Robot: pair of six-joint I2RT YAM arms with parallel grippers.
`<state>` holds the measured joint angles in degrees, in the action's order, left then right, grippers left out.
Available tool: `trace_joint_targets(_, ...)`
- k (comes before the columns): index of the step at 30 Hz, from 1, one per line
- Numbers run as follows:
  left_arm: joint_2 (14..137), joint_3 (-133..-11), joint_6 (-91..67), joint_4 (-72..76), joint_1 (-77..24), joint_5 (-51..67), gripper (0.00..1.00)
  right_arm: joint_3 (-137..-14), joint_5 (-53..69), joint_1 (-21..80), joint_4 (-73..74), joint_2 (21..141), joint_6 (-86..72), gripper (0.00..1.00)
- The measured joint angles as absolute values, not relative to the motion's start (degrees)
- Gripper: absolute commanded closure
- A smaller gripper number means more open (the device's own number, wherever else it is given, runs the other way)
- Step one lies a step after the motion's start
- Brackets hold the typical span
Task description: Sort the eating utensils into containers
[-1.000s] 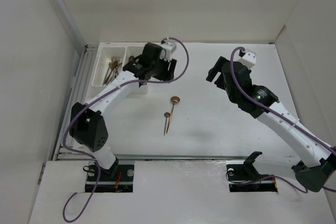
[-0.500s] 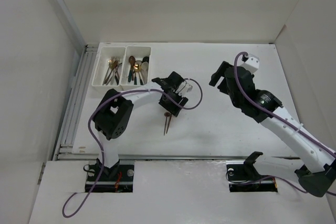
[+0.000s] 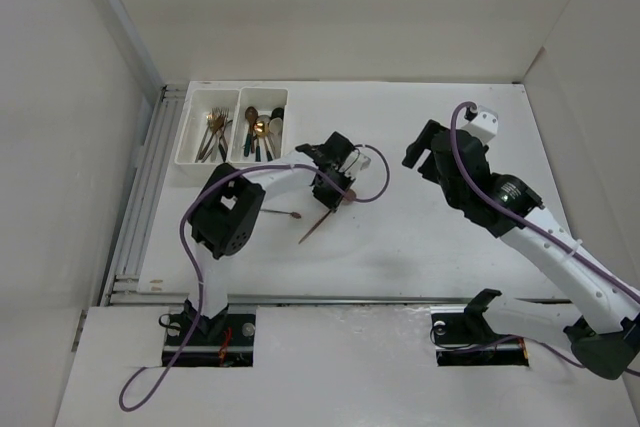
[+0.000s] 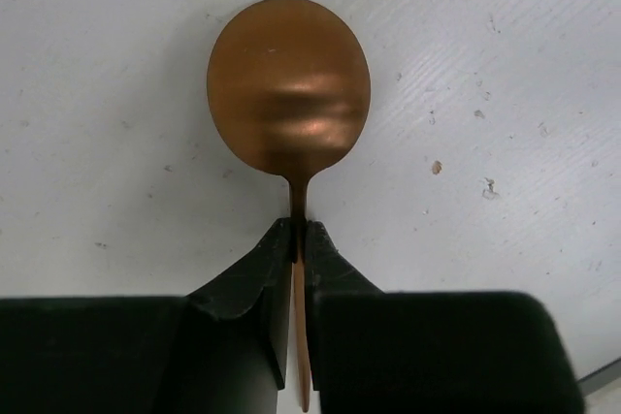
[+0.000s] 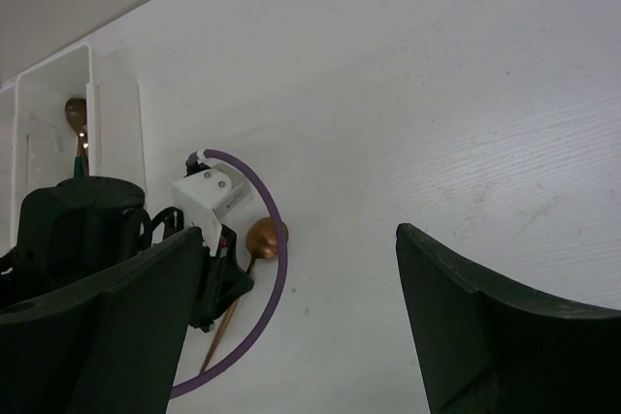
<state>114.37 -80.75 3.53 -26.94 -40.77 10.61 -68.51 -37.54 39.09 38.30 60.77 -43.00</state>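
Observation:
A copper spoon (image 4: 288, 84) lies bowl-forward on the white table, and my left gripper (image 4: 299, 230) is shut on its neck. From above, the left gripper (image 3: 337, 195) is at the table's middle with the spoon's handle (image 3: 312, 230) slanting toward the near left. A smaller dark utensil (image 3: 283, 213) lies flat just left of it. Two white containers stand at the far left: one (image 3: 181, 142) holds forks, the other (image 3: 255, 163) holds spoons. My right gripper (image 3: 425, 152) hovers open to the right, nothing between its fingers (image 5: 97, 336). The right wrist view also shows the copper spoon (image 5: 264, 238).
White walls enclose the table on the left, back and right. A metal rail (image 3: 145, 197) runs along the left edge. The left arm's purple cable (image 3: 365, 182) loops beside the held spoon. The arm bases stand at the near edge.
My left arm came down at the table's middle and shut on the copper spoon, whose handle has turned. The smaller utensil shifted left. The right arm barely moved.

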Motion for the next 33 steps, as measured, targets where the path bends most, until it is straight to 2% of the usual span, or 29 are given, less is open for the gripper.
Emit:
trace_joint_targets(4, 116.6, -85.0, 3.7, -29.6, -39.9, 13.7, 1.00, -68.5, -37.5, 39.1, 38.4, 61.2, -43.1, 0.15)
trace_joint_targets(11, 119.5, -103.9, 4.0, -34.3, -33.0, 28.1, 1.00, -68.5, -37.5, 39.1, 38.5, 64.1, -43.1, 0.15)
trace_joint_targets(14, 117.8, -110.1, 4.2, -34.2, -29.5, 30.8, 1.00, -68.5, -37.5, 39.1, 38.5, 64.1, -43.1, 0.15)
trace_joint_targets(23, 108.8, -113.6, 10.4, -28.8, -17.4, 12.6, 1.00, -68.5, -37.2, 39.1, 38.0, 65.3, -43.1, 0.15)
trace_joint_targets(24, 108.7, -112.4, 11.2, -26.2, -15.5, 9.5, 0.89, -68.5, -37.0, 39.1, 37.9, 65.9, -42.9, 0.15)
trace_joint_targets(25, 108.8, -112.1, 11.4, -26.0, -15.3, 9.1, 0.89, -68.6, -36.9, 39.1, 37.9, 66.5, -42.8, 0.15)
trace_joint_targets(28, 109.3, -107.8, 13.3, -22.6, -12.8, 5.7, 0.45, -69.0, -36.5, 39.1, 37.7, 68.5, -42.2, 0.15)
trace_joint_targets(31, 111.6, -106.5, 15.6, -21.8, -11.9, 3.8, 0.28, -69.5, -36.2, 39.1, 37.7, 69.4, -41.5, 0.15)
trace_joint_targets(32, 112.2, -106.3, 16.6, -21.9, -11.9, 3.4, 0.13, -69.8, -36.2, 39.1, 37.7, 69.6, -41.2, 0.15)
trace_joint_targets(33, 112.4, -105.6, 17.7, -21.8, -12.1, 3.0, 0.12, -70.1, -36.2, 39.1, 37.6, 69.6, -41.0, 0.15)
